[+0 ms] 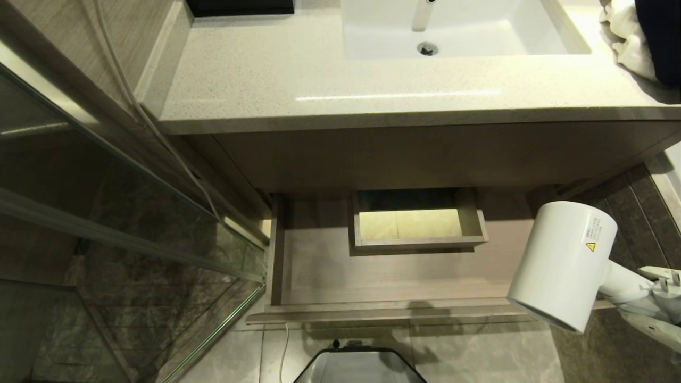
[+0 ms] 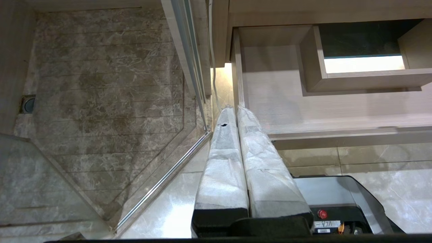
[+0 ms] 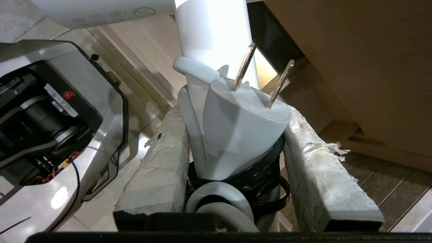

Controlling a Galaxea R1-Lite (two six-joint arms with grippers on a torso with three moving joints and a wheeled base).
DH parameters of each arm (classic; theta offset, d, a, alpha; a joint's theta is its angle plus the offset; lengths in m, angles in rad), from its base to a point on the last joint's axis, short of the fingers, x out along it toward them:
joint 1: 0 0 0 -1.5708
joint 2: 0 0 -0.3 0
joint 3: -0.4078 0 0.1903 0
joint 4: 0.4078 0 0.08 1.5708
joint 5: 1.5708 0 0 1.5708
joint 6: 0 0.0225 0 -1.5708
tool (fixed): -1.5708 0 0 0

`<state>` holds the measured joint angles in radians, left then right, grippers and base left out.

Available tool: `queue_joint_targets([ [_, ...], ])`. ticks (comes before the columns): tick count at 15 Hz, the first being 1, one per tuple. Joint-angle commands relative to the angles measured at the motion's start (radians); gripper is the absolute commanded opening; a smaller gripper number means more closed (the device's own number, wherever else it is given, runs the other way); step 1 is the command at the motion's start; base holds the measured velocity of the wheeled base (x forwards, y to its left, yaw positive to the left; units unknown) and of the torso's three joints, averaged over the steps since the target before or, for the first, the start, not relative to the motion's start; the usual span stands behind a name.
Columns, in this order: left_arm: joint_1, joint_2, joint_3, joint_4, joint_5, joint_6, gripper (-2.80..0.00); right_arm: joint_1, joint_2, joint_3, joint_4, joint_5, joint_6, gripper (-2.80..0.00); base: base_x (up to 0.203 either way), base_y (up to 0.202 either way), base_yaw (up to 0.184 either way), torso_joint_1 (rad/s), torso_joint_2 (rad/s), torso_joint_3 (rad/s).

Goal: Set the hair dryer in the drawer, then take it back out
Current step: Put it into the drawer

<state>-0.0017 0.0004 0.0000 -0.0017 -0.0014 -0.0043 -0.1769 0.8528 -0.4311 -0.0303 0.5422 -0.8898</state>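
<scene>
The white hair dryer (image 1: 564, 263) hangs in the air over the right end of the open drawer (image 1: 393, 282), its yellow warning triangle facing up. My right gripper (image 3: 234, 114) is shut on the dryer's handle (image 3: 212, 33) together with the bundled white cord, black tie and plug (image 3: 243, 128). In the head view this gripper (image 1: 657, 300) enters from the right edge. The light-wood drawer is pulled out and holds nothing, with its boxed cut-out (image 1: 417, 223) in the middle. My left gripper (image 2: 235, 109) hangs shut and idle near the drawer's left front corner (image 2: 270, 135).
Above the drawer are the pale stone counter (image 1: 319, 80) and white sink (image 1: 463, 32), with a white towel (image 1: 622, 37) at the far right. A glass shower door (image 1: 133, 229) stands on the left. My own base (image 1: 359, 364) is just before the drawer front.
</scene>
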Motion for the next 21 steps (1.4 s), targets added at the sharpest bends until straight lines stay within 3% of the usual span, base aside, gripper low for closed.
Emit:
queue_joint_targets([
  [1, 0.000, 0.000, 0.000, 0.000, 0.000, 0.000, -2.80, -0.019, -0.001, 0.003, 0.001, 0.001, -0.004, -2.80, 0.000, 0.000, 0.000, -0.166, 0.32, 0.146],
  [5, 0.000, 0.000, 0.002, 0.000, 0.000, 0.000, -2.80, -0.055, -0.009, 0.023, 0.001, 0.001, -0.001, -2.80, 0.000, 0.000, 0.000, -0.153, 0.32, 0.154],
  [17, 0.000, 0.000, 0.000, 0.000, 0.001, 0.000, -2.80, -0.055, -0.047, 0.081, -0.005, 0.004, -0.011, -2.80, 0.000, 0.000, 0.000, -0.195, 0.39, 0.193],
  [21, 0.000, 0.000, 0.000, 0.000, 0.000, 0.000, -2.80, -0.055, -0.047, 0.084, -0.003, 0.004, -0.011, -2.80, 0.003, -0.008, 0.151, -0.278, 0.55, 0.268],
])
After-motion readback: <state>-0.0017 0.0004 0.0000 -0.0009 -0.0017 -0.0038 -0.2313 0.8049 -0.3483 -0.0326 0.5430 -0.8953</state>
